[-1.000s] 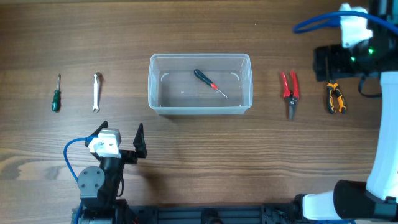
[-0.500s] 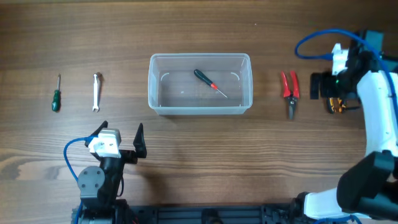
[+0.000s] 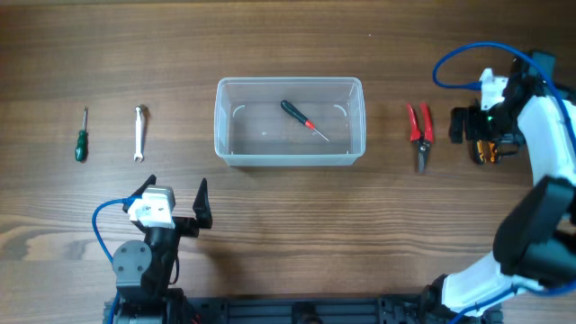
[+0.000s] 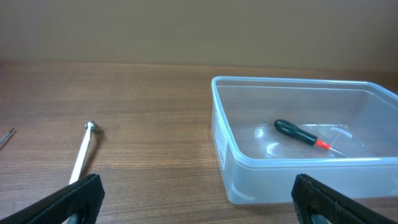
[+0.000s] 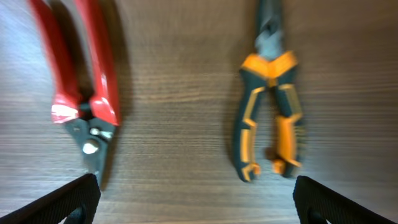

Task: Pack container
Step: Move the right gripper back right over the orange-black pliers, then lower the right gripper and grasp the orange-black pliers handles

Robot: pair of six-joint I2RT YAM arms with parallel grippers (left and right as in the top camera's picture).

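Observation:
The clear plastic container [image 3: 289, 121] stands at the table's middle and holds a black-handled screwdriver [image 3: 303, 119]; both also show in the left wrist view, the container [image 4: 249, 180] and the screwdriver [image 4: 298, 132]. My right gripper [image 3: 474, 127] is open, hovering over the orange-and-black pliers [image 3: 487, 149], which lie below it in the right wrist view [image 5: 268, 118] beside the red pruning shears [image 5: 84, 81]. My left gripper [image 3: 175, 200] is open and empty near the front edge, apart from all tools.
Red shears [image 3: 418, 131] lie right of the container. A silver wrench [image 3: 139, 132] and a green screwdriver [image 3: 82, 137] lie to the left; the wrench also shows in the left wrist view [image 4: 83, 152].
My right arm has swung down and inward, bringing its gripper over the orange-and-black pliers. The left arm and all tools have not moved.

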